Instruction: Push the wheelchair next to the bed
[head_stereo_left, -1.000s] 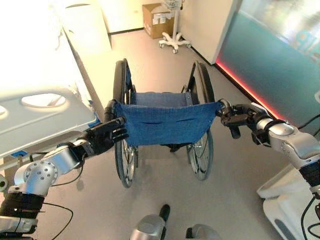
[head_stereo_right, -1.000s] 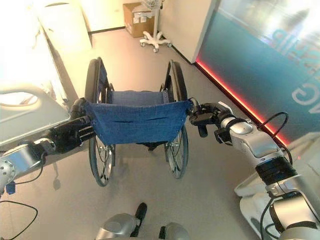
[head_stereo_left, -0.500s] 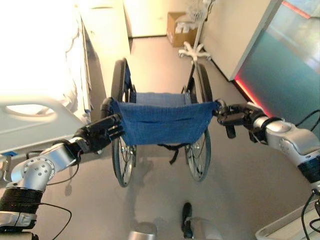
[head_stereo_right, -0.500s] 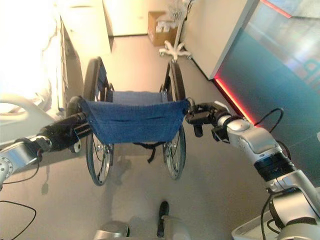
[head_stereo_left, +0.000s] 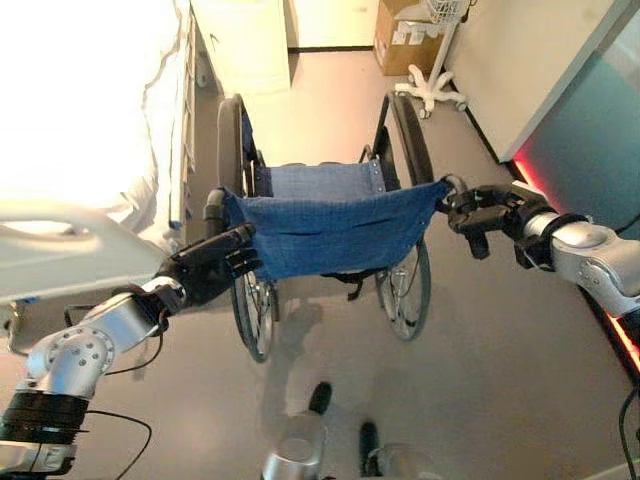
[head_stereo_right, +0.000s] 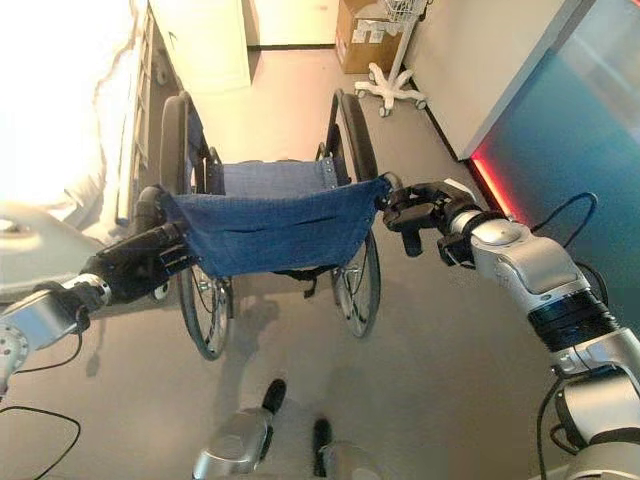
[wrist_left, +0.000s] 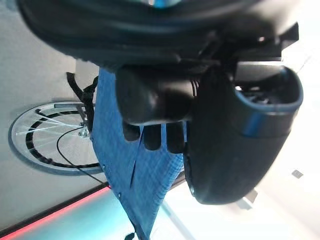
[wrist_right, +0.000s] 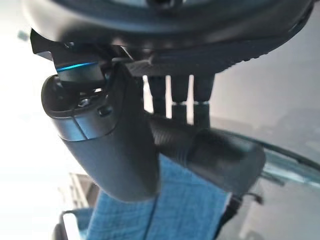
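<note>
Both hands grip the wheelchair (head_stereo_left: 330, 235) from behind: the left hand (head_stereo_left: 212, 265) at nine o'clock has its fingers curled round the black push handle beside the blue backrest, and the right hand (head_stereo_left: 478, 212) at three o'clock is clamped on the opposite handle. No writing can be read on the chair. It has a blue cloth back and seat, a black frame and large spoked wheels, and it stands close alongside the bed (head_stereo_left: 90, 150) at ten o'clock. Farther off, at one o'clock, are a cardboard box (head_stereo_left: 400, 35) and a white wheeled stand (head_stereo_left: 430, 85).
</note>
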